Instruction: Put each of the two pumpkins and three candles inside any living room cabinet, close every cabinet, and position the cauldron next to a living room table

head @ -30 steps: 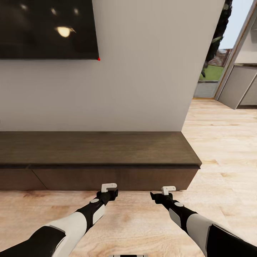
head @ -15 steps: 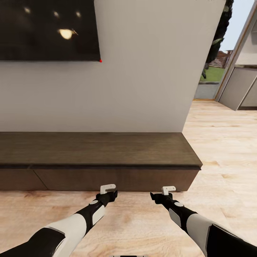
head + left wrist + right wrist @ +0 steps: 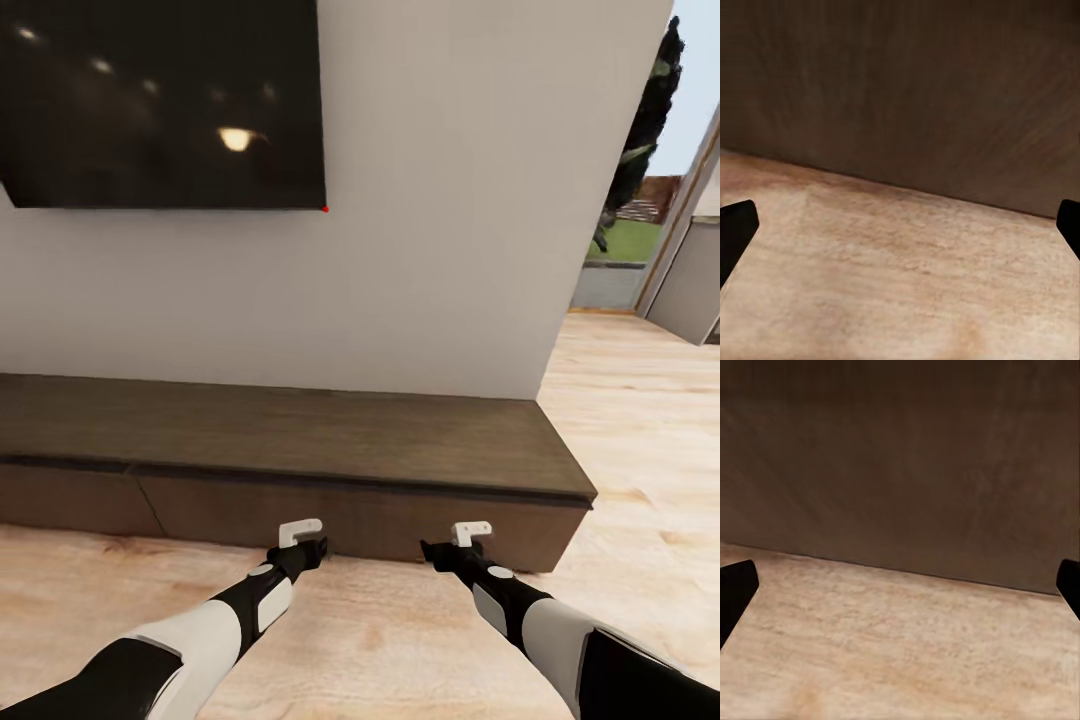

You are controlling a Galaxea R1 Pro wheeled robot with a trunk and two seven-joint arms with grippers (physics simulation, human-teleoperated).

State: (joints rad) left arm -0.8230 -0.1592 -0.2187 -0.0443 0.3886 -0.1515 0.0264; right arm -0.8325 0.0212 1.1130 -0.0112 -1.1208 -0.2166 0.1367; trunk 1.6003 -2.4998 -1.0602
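Ahead, long low dark-brown cabinet (image 3: 300, 440), drawer fronts flush; both arms' fingers (image 3: 736, 229) spread, empty.

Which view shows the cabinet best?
The head view: the cabinet appears with its left part cut off, but its long top and closed drawer fronts show. The left wrist view and right wrist view give just a close patch of dark front above the floor.

Glossy black upper arms, white forearm shells, black wrists with small grey round caps, pale angular brackets atop black grippers.
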